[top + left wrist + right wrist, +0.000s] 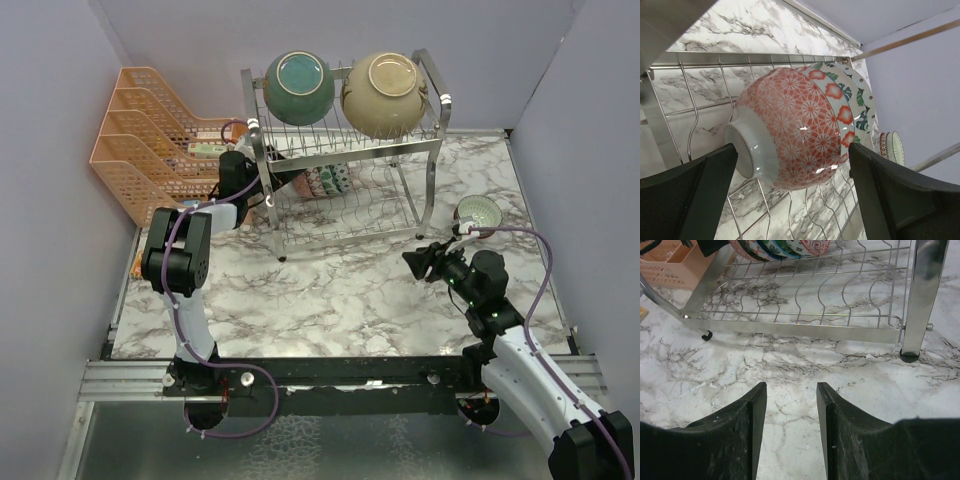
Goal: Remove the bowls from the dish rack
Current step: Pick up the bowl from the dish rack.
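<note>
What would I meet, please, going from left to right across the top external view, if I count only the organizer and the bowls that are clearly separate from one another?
orange mesh organizer → teal bowl → cream bowl → small pale bowl

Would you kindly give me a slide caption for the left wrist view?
Open left gripper straddles a red-patterned bowl standing in the dish rack.
</note>
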